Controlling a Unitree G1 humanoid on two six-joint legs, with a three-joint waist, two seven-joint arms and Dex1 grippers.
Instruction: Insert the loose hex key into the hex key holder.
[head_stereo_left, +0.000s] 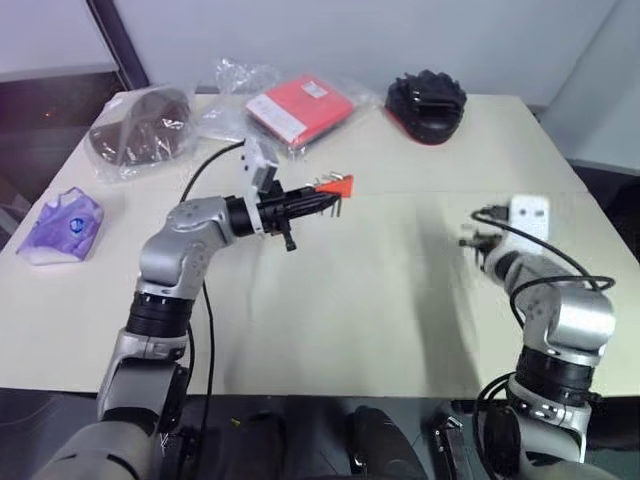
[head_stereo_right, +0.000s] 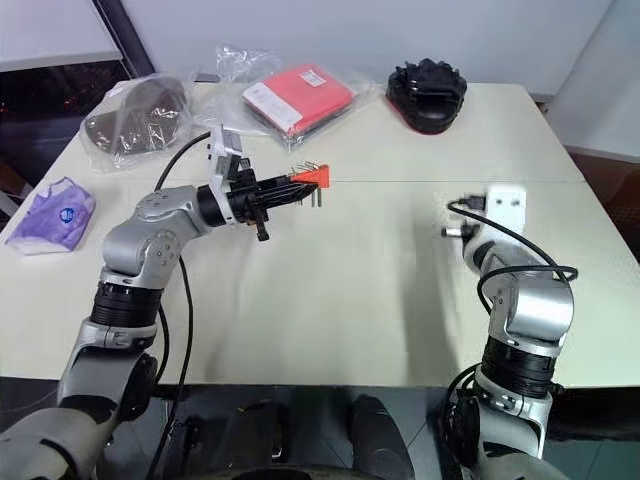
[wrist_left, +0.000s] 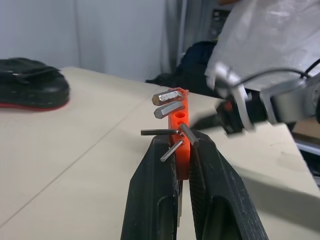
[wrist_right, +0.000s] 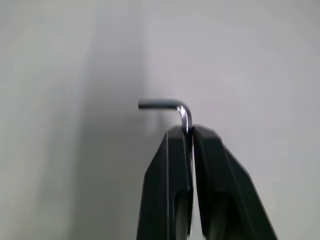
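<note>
The orange-red hex key holder (head_stereo_left: 338, 186) is held above the middle of the table with its short metal keys sticking out, and my left gripper (head_stereo_left: 322, 198) is shut on it. In the left wrist view the holder (wrist_left: 181, 130) sits pinched between the two black fingers (wrist_left: 155, 195). On the right side of the table, my right gripper (wrist_right: 190, 132) is shut on the loose hex key (wrist_right: 172, 108), gripping one leg while the bent end pokes out sideways. That gripper (head_stereo_left: 478, 238) is raised off the table, well apart from the holder.
At the far edge lie a red packet in clear plastic (head_stereo_left: 298, 108), a black object (head_stereo_left: 427, 104) and a bagged dark cap (head_stereo_left: 140, 128). A purple mask (head_stereo_left: 60, 226) rests at the left edge. A seam (head_stereo_left: 430, 192) crosses the tabletop.
</note>
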